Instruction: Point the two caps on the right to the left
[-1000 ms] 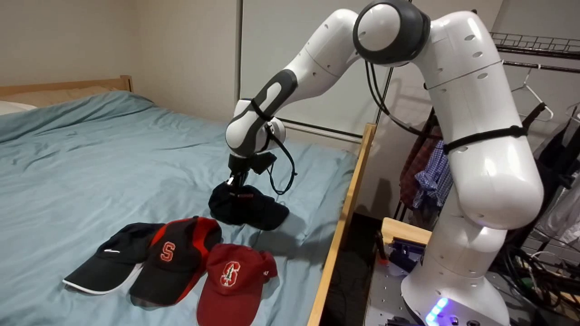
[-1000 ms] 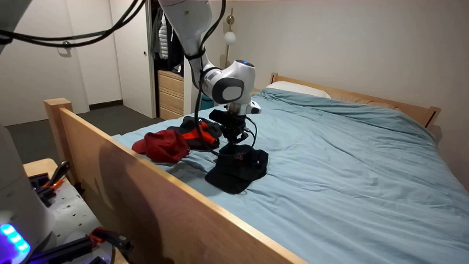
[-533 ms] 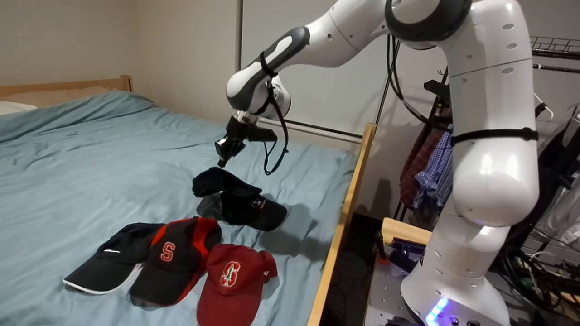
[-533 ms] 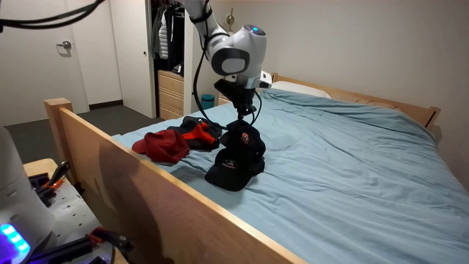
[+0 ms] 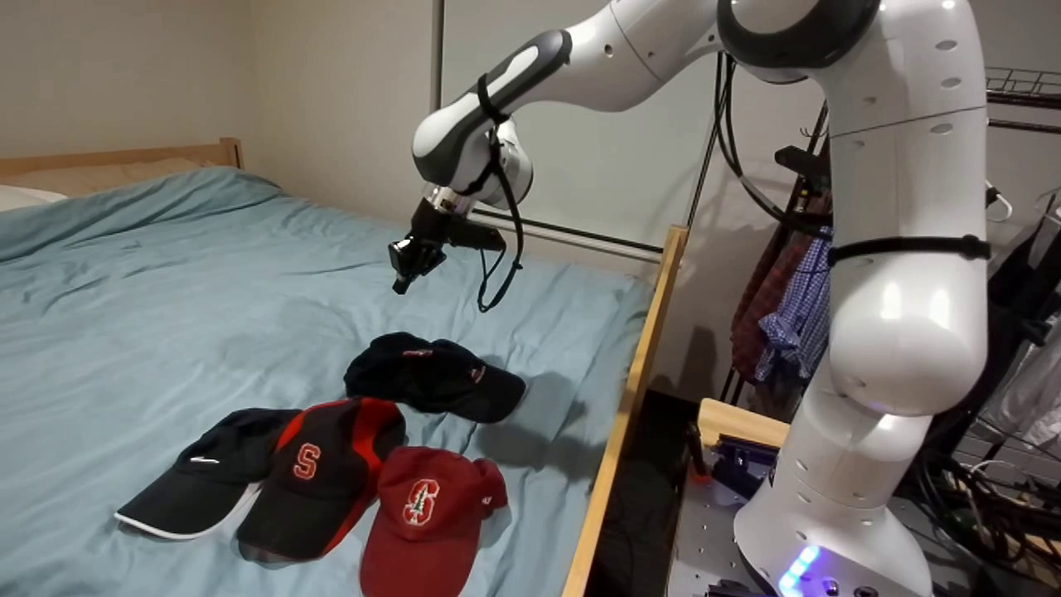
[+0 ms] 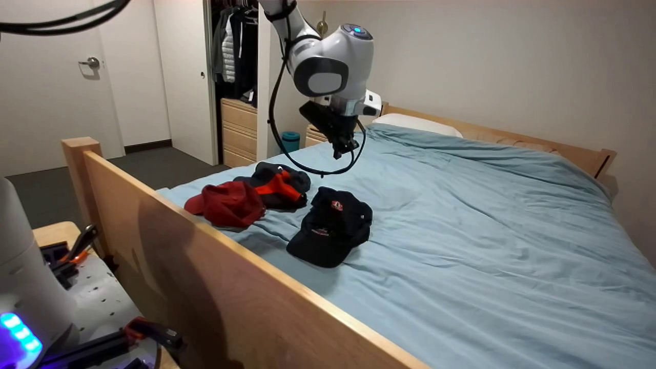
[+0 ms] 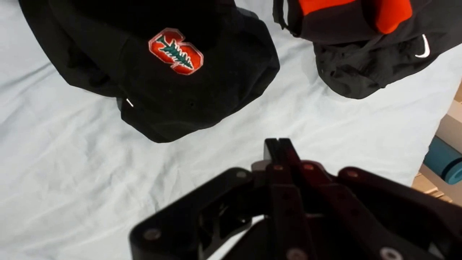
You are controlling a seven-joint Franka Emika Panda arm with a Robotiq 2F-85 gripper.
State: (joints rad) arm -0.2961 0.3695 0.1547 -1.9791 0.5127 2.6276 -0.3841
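Observation:
The plain black cap (image 5: 431, 380) lies on the bed in both exterior views (image 6: 338, 219), its brim towards the wooden rail. A small red emblem with a pale edge shows on its crown, and a small mark near the brim. In the wrist view the black cap (image 7: 216, 86) fills the upper left. The dark red cap (image 5: 431, 514) with the white-edged emblem lies nearer the camera; it also shows in an exterior view (image 6: 225, 205) and is out of the wrist view. My gripper (image 7: 277, 140) is shut and empty, in the air above the bed (image 5: 401, 287), apart from the black cap.
The red cap with black panels (image 5: 323, 481) lies between the dark red cap and the black cap with a grey-edged brim (image 5: 203, 481). They overlap on the blue sheet. The wooden bed rail (image 5: 630, 390) stands between bed and robot base. A hanging cable (image 6: 307, 168) loops beside the gripper.
One second ago my gripper was down at the black cap's crown. Half a second ago the crown was raised below the fingertips. Now the gripper is higher and the cap rests on the bed.

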